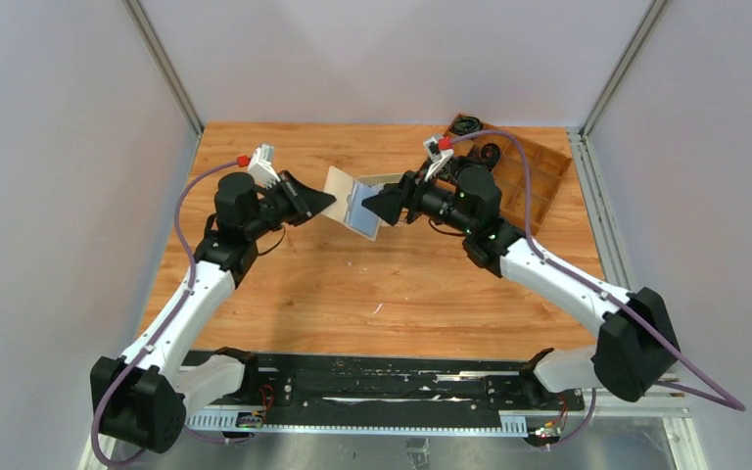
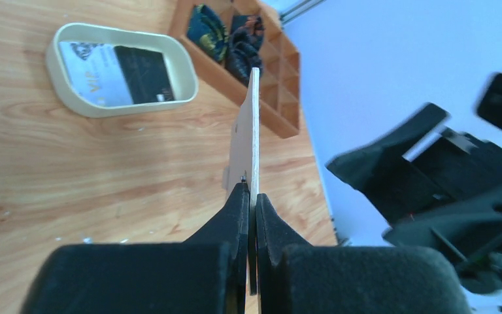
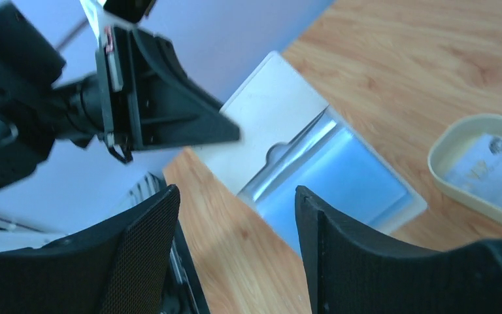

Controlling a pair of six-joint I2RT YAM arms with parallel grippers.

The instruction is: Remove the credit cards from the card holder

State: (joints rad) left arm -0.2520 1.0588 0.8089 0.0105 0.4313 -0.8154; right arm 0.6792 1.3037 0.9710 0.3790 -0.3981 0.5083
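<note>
1. Card holder [image 1: 352, 201]: open, raised off the table [image 1: 352, 294]; left fingers [image 2: 238, 212] clamp its edge.
2. Right fingers [image 3: 147, 255]: spread, empty, facing its pale blue inside.
3. Cards [image 2: 142, 70]: two in the tray [image 2: 104, 111]; whether any is left inside, we cannot tell.
4. Method, as we judge: steady the holder and pinch only a card's edge.

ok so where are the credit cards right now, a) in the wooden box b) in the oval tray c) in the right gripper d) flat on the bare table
B: the left wrist view shows a white card and a black card lying inside the oval tray.
</note>
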